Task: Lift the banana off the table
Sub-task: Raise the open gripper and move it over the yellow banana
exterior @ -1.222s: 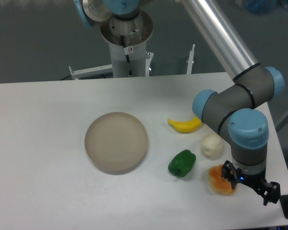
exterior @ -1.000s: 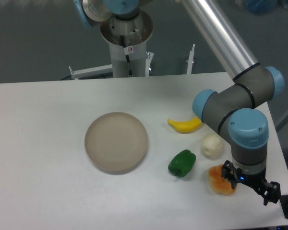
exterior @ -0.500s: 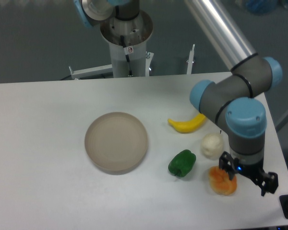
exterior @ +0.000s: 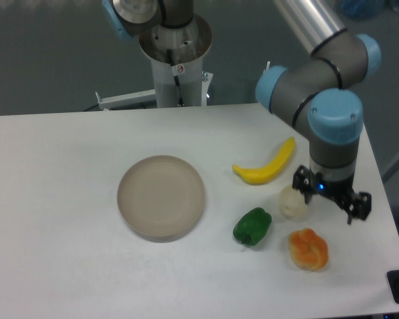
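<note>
The yellow banana lies on the white table, right of the plate, its full curve showing. My gripper hangs to the banana's lower right, just right of the whitish round item, above the table's right side. Its two dark fingers stand wide apart, open, and hold nothing. It does not touch the banana.
A round beige plate sits mid-table. A green pepper lies below the banana, and a lumpy orange item lies below the gripper. The table's right edge runs close to the gripper. The robot's base stands behind the table.
The arm has pulled back from beside the orange item toward the far side, and is still moving, now passing the whitish item. The banana's right end, earlier covered by the arm, now shows.
</note>
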Robot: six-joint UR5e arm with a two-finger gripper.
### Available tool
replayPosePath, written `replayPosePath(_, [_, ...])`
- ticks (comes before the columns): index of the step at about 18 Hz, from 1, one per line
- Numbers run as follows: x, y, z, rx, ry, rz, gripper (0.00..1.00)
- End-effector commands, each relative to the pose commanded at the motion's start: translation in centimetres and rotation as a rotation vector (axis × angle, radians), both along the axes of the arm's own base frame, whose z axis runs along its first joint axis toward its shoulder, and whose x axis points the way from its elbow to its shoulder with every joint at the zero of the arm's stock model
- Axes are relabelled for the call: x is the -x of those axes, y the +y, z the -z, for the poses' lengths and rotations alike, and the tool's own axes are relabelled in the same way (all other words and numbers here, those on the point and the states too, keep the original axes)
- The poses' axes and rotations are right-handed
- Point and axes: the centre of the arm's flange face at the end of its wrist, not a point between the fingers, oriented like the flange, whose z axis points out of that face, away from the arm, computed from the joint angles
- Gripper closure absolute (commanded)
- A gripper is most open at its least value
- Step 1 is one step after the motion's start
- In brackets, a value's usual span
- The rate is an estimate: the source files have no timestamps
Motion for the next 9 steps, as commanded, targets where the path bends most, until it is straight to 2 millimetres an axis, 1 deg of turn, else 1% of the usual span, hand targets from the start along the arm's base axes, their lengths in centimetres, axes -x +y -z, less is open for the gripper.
replayPosePath(2, [0.0,-2.4,1.2,0.024,-0.029,-0.008,0.00])
replayPosePath(3, [-0.2,-3.6,2.2,0.039,-0.043,0.001,0.00])
replayPosePath(5, [-0.2,-5.6,4.9,0.078,-0.088,0.025,0.00])
replayPosePath(9, [-1.6,-9.3,6.7,0.106,-0.136,0.004,0.00])
